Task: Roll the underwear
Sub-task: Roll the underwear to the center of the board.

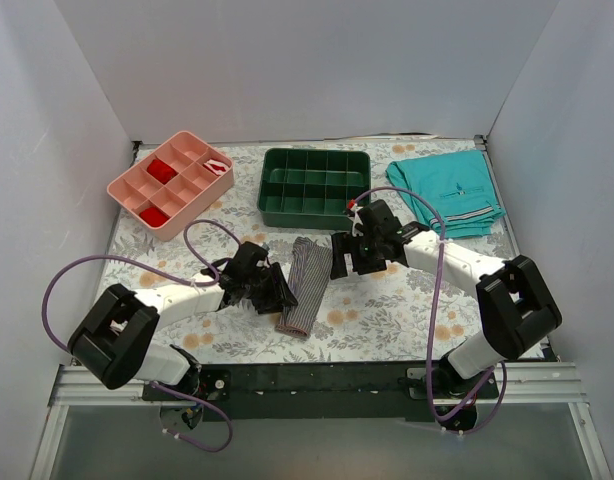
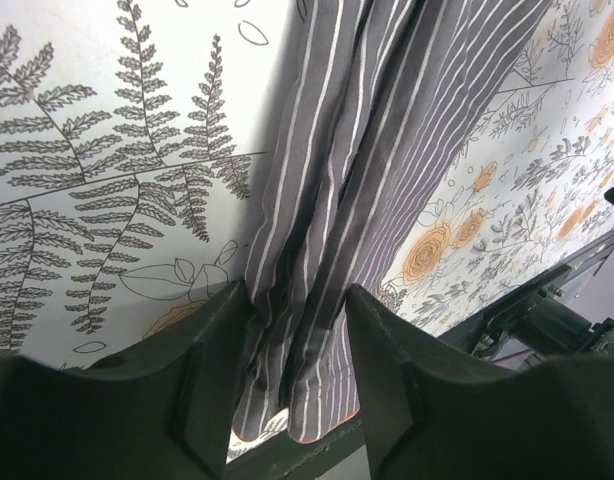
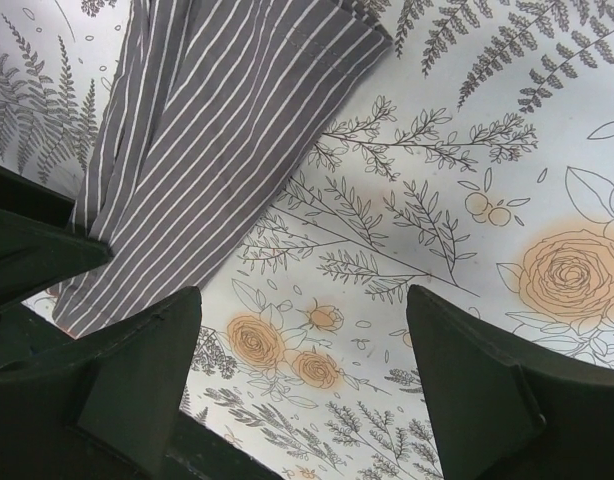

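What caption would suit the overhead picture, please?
Left pincer straddles an edge of the underwear, a striped strip on a flowered table; right pincer open beside it.

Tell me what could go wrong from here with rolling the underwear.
1. The left tool straddles only the left-edge folds at one end of the underwear, so a roll might catch some layers and leave the rest loose.
2. The right tool hangs open over bare table beside the cloth, not on it, so the cloth may slide or skew.
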`<state>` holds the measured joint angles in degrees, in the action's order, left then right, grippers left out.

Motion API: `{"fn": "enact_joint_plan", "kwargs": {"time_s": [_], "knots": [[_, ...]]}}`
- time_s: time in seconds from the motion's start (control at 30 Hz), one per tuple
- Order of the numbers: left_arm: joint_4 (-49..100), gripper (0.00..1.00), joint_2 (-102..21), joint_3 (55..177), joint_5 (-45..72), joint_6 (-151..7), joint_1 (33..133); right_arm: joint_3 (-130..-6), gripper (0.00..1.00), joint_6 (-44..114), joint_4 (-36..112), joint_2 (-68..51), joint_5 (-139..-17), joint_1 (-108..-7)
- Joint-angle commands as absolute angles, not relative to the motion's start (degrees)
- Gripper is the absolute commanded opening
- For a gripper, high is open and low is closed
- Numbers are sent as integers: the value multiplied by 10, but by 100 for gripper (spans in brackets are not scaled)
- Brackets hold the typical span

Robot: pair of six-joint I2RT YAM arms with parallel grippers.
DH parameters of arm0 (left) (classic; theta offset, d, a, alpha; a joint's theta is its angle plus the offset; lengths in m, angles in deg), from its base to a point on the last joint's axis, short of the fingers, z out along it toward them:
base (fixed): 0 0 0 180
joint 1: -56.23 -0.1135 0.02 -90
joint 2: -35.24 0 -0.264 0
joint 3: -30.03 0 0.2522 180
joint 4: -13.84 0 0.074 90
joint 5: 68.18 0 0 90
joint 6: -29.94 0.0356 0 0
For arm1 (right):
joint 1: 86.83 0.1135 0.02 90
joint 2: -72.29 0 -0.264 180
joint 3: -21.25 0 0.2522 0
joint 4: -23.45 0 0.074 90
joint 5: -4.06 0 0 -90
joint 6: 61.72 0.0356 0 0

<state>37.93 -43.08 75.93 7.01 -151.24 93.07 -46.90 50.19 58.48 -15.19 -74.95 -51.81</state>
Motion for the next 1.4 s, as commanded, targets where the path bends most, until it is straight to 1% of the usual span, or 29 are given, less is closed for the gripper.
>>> {"fn": "enact_joint_plan", "kwargs": {"time_s": [0.0,0.13,0.2,0.23,0.33,0.4,0.5,0.53,0.57,0.63,0.67,0.7,0.77,0.8,0.87,1.0,1.13,1.27,1.37], "knots": [[382,40,-420,745,66,-1503,929,-465,90,502,573,-153,-730,-516],[385,33,-425,743,63,-1497,928,-452,90,493,578,-140,-721,-516],[387,27,-429,745,62,-1491,927,-447,90,481,579,-131,-720,-515],[388,25,-431,747,59,-1489,927,-440,89,475,577,-120,-720,-514],[391,6,-439,756,53,-1480,925,-431,86,452,579,-95,-724,-508],[397,6,-446,767,53,-1476,923,-429,83,431,585,-83,-738,-496],[414,14,-452,781,50,-1466,918,-434,80,416,604,-64,-785,-467],[419,18,-451,786,48,-1463,917,-436,79,410,608,-56,-797,-451],[424,36,-451,789,48,-1461,913,-438,79,408,610,-51,-809,-442],[432,44,-447,796,43,-1457,909,-442,77,400,620,-39,-853,-411],[435,61,-445,798,43,-1453,906,-444,76,397,623,-36,-877,-400],[439,63,-443,801,38,-1451,904,-445,74,397,628,-32,-919,-389],[439,70,-440,801,31,-1444,898,-445,71,390,628,-18,-948,-359],[439,70,-441,800,27,-1441,897,-439,71,390,625,-13,-972,-351],[434,71,-446,796,15,-1432,895,-432,70,387,620,6,-978,-334],[418,72,-447,775,-14,-1425,892,-416,67,380,614,42,-995,-312],[387,72,-448,746,-42,-1432,892,-408,66,356,627,55,-1019,-268],[377,65,-461,733,-50,-1441,892,-408,67,348,637,52,-1059,-212],[380,58,-471,733,-50,-1442,892,-404,68,351,638,44,-1119,-164]]}}
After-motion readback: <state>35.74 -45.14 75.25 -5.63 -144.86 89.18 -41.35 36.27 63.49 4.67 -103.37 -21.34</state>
